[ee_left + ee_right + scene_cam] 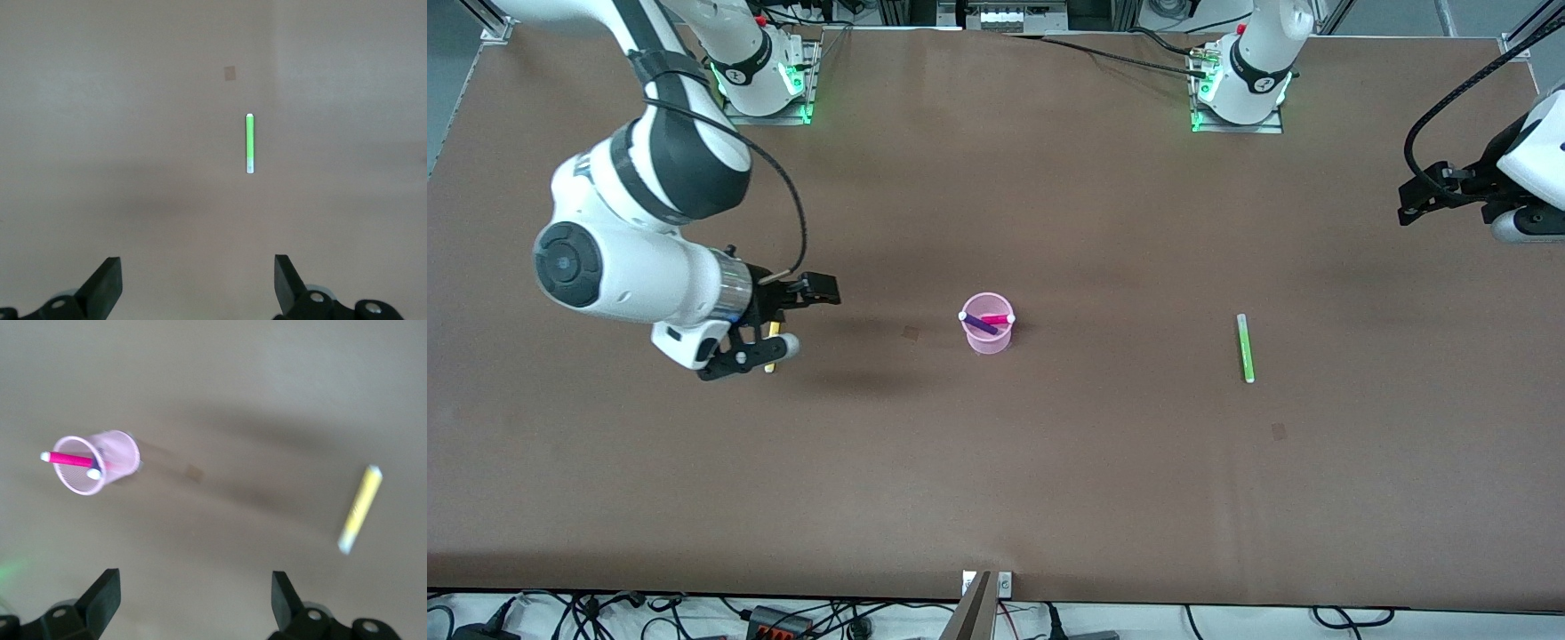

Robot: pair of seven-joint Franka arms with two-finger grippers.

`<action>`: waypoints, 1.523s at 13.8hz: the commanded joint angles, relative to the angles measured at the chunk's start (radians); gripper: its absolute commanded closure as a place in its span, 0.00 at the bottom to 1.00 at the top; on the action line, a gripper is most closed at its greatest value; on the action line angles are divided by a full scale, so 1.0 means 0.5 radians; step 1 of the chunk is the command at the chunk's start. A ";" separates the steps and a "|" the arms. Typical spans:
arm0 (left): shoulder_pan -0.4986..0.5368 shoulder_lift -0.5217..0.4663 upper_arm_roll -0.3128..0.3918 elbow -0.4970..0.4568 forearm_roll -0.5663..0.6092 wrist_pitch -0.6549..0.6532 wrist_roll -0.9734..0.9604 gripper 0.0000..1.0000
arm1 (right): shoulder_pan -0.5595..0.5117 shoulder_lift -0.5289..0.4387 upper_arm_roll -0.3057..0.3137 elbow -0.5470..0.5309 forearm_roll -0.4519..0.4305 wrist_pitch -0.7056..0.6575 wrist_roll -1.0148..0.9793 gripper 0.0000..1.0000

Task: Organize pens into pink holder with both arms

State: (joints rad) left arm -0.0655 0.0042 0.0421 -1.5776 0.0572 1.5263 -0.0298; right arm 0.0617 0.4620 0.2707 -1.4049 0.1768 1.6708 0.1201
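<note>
The pink holder (pixel 988 335) stands mid-table with the magenta pen (pixel 997 318) and the dark purple pen (pixel 979 324) in it. It also shows in the right wrist view (pixel 119 457), with the magenta pen (pixel 67 459) inside. The yellow pen (pixel 770 348) lies on the table toward the right arm's end, partly hidden under my right gripper (pixel 796 318), which hovers open and empty over it; in the right wrist view the pen (pixel 360 509) is off to one side of the fingers. The light green pen (pixel 1244 348) lies toward the left arm's end and shows in the left wrist view (pixel 249 143). My left gripper (pixel 1409 203) is open and empty over that end's edge.
The brown table (pixel 996 480) carries two small dark marks (pixel 910 333) (pixel 1279 431). A grey post (pixel 976 609) stands at the table's edge nearest the front camera. Cables lie below that edge.
</note>
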 commanded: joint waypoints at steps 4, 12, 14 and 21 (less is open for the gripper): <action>0.024 -0.027 -0.020 -0.023 -0.038 -0.006 0.020 0.00 | -0.108 -0.086 -0.114 0.146 -0.212 -0.280 0.156 0.00; 0.002 -0.027 -0.023 -0.023 -0.041 -0.021 0.023 0.00 | -0.105 -0.273 -0.575 0.263 -0.246 -0.320 0.119 0.00; 0.017 -0.021 -0.020 -0.020 -0.038 -0.003 0.026 0.00 | -0.157 -0.332 -0.603 0.239 -0.265 -0.320 -0.104 0.00; 0.027 -0.024 -0.007 -0.026 -0.197 0.003 0.075 0.00 | -0.182 -0.619 -0.600 -0.119 -0.372 -0.250 -0.206 0.00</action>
State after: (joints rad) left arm -0.0602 0.0042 0.0367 -1.5788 -0.0184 1.5226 -0.0172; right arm -0.0287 0.2608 -0.0362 -1.3152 0.0071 1.4920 0.0277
